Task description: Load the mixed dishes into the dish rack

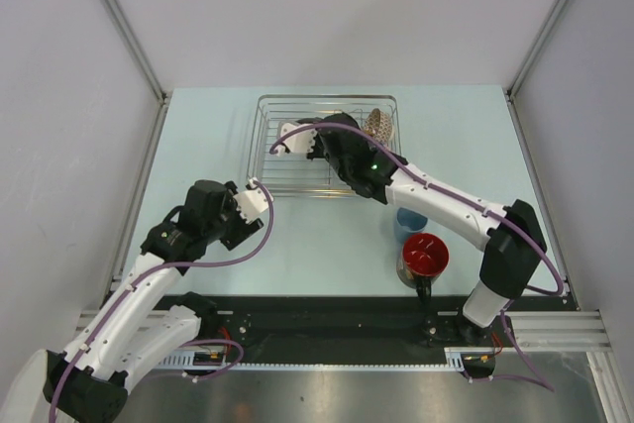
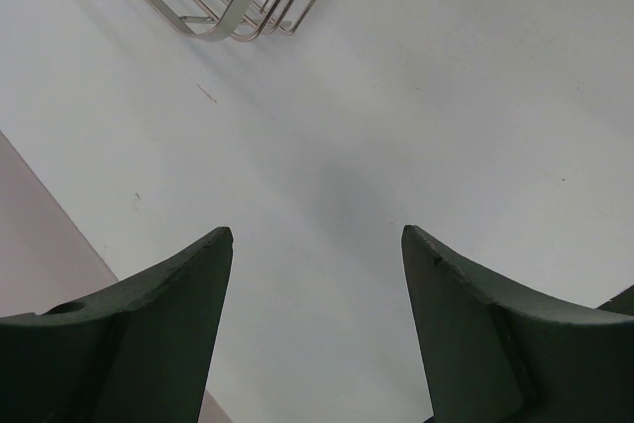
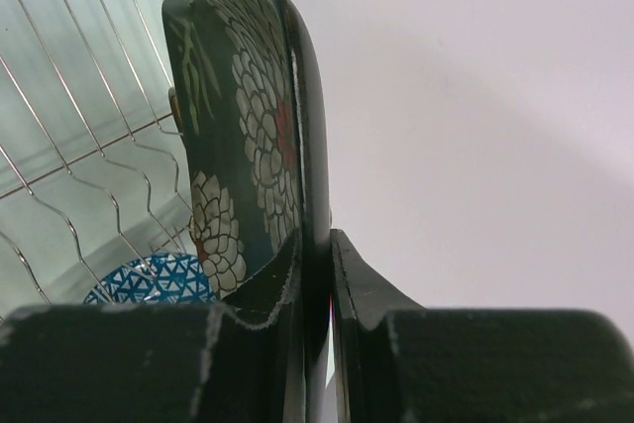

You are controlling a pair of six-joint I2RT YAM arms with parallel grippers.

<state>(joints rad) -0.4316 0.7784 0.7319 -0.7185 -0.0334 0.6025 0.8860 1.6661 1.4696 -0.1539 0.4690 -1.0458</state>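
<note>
Vertically — plate (on edge)

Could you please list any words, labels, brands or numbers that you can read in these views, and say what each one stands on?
There is no readable text in any view.
The dark plate clamped in the right gripper carries only a white and red flower pattern, no lettering.
The dish rack and the mug show no marks.
</note>
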